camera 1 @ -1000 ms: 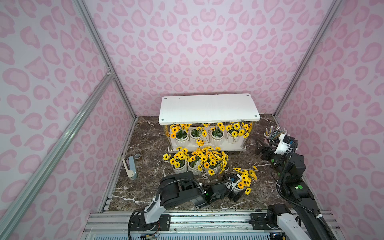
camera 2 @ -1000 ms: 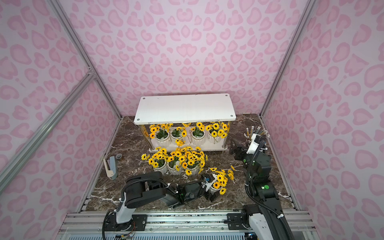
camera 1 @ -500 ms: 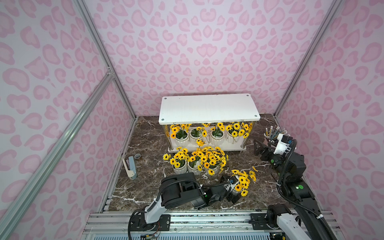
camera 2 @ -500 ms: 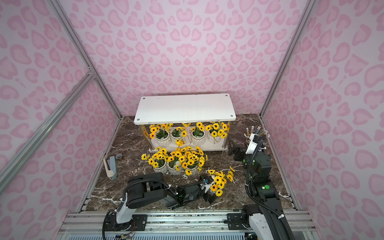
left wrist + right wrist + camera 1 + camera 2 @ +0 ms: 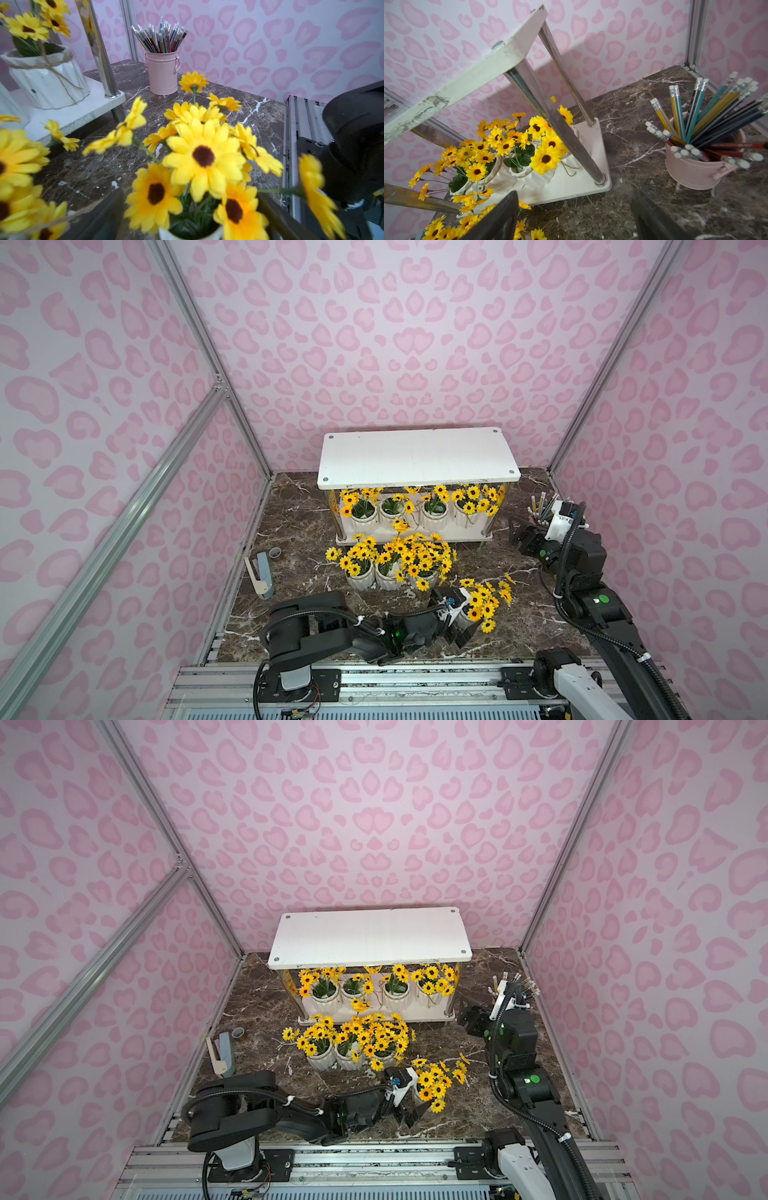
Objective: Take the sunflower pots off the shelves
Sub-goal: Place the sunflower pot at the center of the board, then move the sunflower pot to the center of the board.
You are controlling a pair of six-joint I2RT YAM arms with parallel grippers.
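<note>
1. Left fingers [image 5: 99, 220] are straddling one sunflower pot [image 5: 478, 605] low over the near tabletop [image 5: 519, 637], right of centre. The fingers are open, not clamping it.
2. Left arm is lying flat and coming at the pot body side-on. I'm guessing the flower heads are blocking any top-down grab, and the pot is standing upright on its own.
3. Three sunflower pots [image 5: 390, 568] are standing bunched on the tabletop just in front of the shelves [image 5: 415, 456]. The straddled one is sitting nearer and to the right, probably to keep it clear of that cluster's blooms.
4. Top shelf is showing bare. Four pots [image 5: 415, 512] are sitting in a row on the lower shelf [image 5: 593, 141], so I'm calling the job about half done.
5. Right fingers [image 5: 496, 218] are spread wide with nothing between them. They're hovering just off the right end of the lower shelf, between the chrome leg [image 5: 571, 145] and the pink pencil bucket [image 5: 695, 172].
6. That staging is making sense: the rightmost pot [image 5: 466, 516] is the closest reach, and going in from the open end is dodging the top board.
7. Risks I'm seeing: leg and bucket are narrowing the approach lane, and overlapping stems may be snagging neighbouring pots.
</note>
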